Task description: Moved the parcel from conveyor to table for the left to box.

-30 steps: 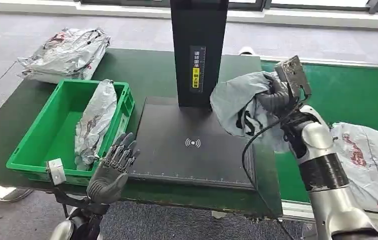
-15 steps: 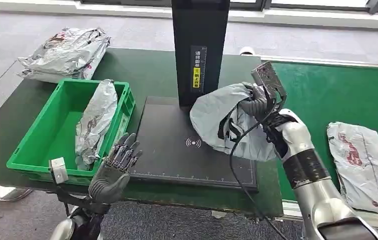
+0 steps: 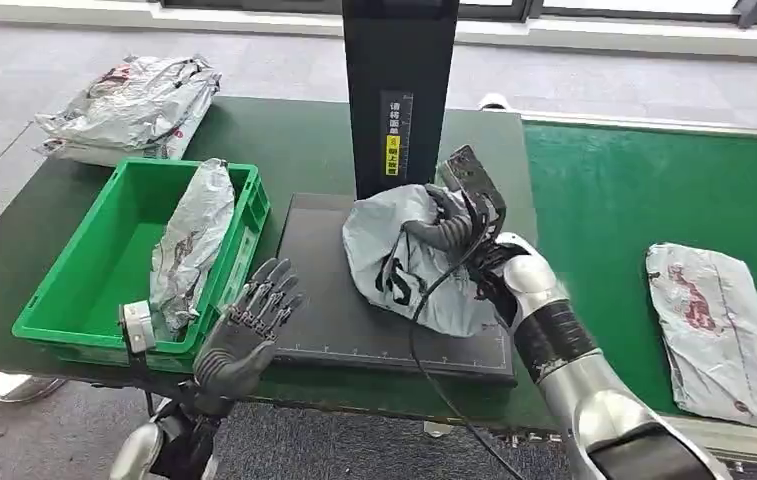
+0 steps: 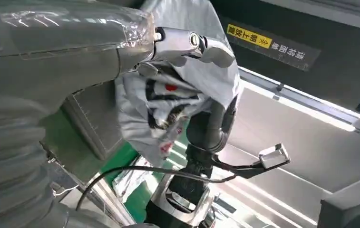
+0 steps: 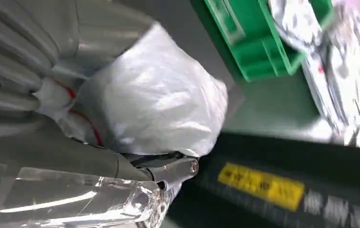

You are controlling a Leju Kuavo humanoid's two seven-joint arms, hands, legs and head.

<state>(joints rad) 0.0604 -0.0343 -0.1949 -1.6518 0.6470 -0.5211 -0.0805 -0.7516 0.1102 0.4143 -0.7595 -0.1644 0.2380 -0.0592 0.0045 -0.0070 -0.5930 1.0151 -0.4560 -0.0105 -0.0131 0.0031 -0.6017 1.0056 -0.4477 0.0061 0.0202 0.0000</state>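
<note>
- While my right hand (image 3: 451, 228) grasps the grey parcel (image 3: 394, 255), I see it over the black scanner pad (image 3: 334, 300) on the table (image 3: 284, 140)
- left hand (image 3: 249, 330) empty, fingers spread, beside the green crate (image 3: 74, 290)

parcel (image 3: 394, 262): hides scanner plate centre | far parcel (image 3: 719, 330): print unreadable | right wrist view: blurred

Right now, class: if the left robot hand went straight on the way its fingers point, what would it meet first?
Probably the grey parcel held by the right robot hand; the left robot hand points up-right across the black scanner platform. Depth is unclear.
</note>
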